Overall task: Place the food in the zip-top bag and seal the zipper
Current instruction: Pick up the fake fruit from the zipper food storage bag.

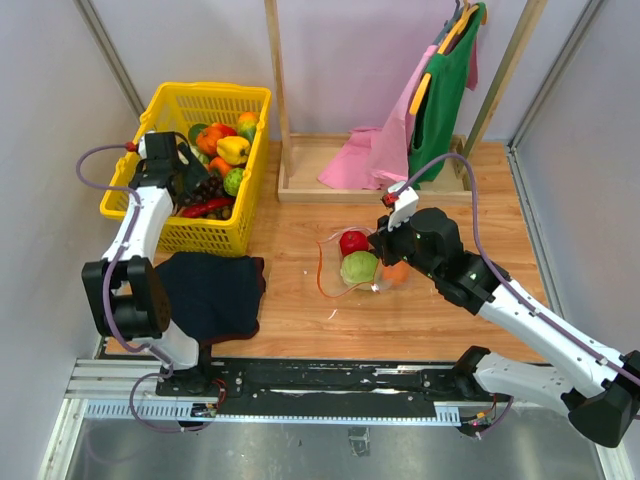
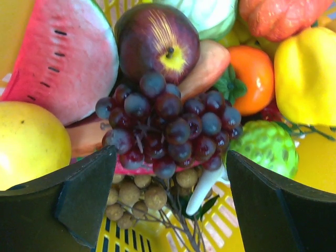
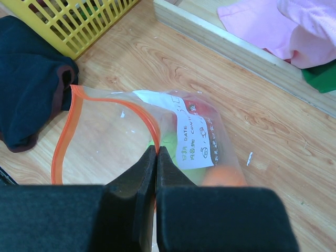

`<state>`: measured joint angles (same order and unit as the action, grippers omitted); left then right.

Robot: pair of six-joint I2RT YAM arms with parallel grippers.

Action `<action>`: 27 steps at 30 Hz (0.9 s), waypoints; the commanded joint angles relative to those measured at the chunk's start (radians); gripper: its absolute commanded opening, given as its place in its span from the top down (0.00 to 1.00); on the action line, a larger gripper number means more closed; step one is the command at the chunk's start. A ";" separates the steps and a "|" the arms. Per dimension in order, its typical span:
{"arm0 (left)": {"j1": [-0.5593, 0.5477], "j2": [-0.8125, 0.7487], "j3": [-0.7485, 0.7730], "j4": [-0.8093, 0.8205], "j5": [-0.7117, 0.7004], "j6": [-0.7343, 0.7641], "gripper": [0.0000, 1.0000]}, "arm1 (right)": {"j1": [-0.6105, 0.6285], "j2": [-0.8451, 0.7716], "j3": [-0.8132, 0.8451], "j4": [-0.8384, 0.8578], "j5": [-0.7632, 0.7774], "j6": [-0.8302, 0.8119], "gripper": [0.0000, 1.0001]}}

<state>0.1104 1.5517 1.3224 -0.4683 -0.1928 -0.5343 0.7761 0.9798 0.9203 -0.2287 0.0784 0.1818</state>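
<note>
My left gripper (image 1: 195, 187) is open inside the yellow basket, its fingers on either side of a bunch of purple grapes (image 2: 168, 123) and not touching it. Around the grapes lie a dark red apple (image 2: 157, 39), a watermelon slice (image 2: 63, 58), a yellow pepper (image 2: 304, 73) and brown longans (image 2: 136, 191). My right gripper (image 3: 156, 149) is shut on the orange zipper strip (image 3: 63, 136) of the clear zip-top bag (image 1: 340, 262), holding its mouth open. The bag holds a red apple (image 1: 352, 241), a green cabbage (image 1: 359, 268) and an orange (image 1: 395, 272). The slider is hidden.
The yellow basket (image 1: 165, 230) stands at the back left. A dark blue cloth (image 1: 210, 290) lies in front of it, left of the bag. A wooden rack base (image 1: 300, 185) with a pink cloth (image 1: 375, 155) and a hanging green garment (image 1: 440, 100) is behind the bag.
</note>
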 commanded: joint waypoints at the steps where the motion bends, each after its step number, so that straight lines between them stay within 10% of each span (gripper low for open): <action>1: 0.015 0.069 0.083 0.046 -0.096 -0.021 0.11 | -0.027 -0.015 -0.006 0.034 0.003 -0.013 0.99; 14: 0.020 0.266 0.134 0.032 -0.092 -0.008 0.16 | -0.028 -0.003 -0.006 0.034 0.011 -0.013 0.99; 27: 0.020 0.105 0.127 0.007 -0.086 0.053 0.72 | -0.028 -0.013 -0.005 0.031 0.008 -0.006 0.99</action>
<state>0.1360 1.7538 1.4567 -0.4431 -0.2920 -0.5079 0.7761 0.9798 0.9203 -0.2287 0.0788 0.1818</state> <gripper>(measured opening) 0.351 0.014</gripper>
